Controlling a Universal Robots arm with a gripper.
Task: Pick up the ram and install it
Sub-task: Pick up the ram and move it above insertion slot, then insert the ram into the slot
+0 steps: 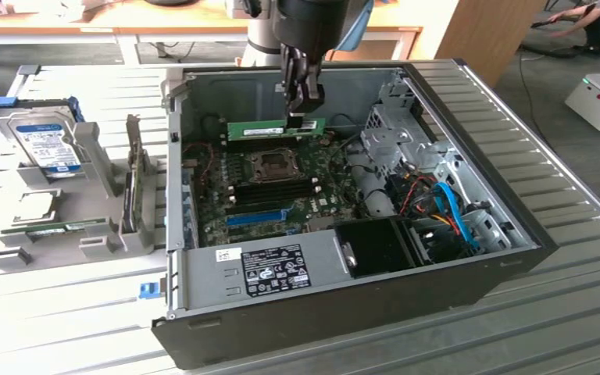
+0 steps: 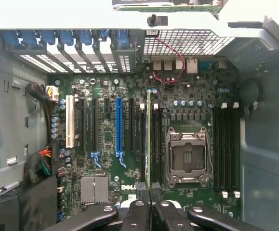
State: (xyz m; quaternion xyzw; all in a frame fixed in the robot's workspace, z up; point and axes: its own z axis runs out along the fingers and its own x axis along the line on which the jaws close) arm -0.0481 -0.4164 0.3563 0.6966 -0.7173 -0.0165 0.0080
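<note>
Ram (image 1: pixel 276 128) sits clamped between the fingers of my hand (image 1: pixel 303 109), held on edge inside the open computer case (image 1: pixel 425 293), just above the motherboard (image 1: pixel 279 191). From my wrist I see it edge-on (image 2: pixel 149 134), between the processor socket (image 2: pixel 187 156) and the blue slot (image 2: pixel 119 127).

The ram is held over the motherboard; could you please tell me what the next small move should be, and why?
Probably a small sideways shift at the same height, to the right in the exterior view: the jaws are shut on the ram, which hangs above the motherboard, parallel to the black slots beside the socket, and is not yet seated.
</note>
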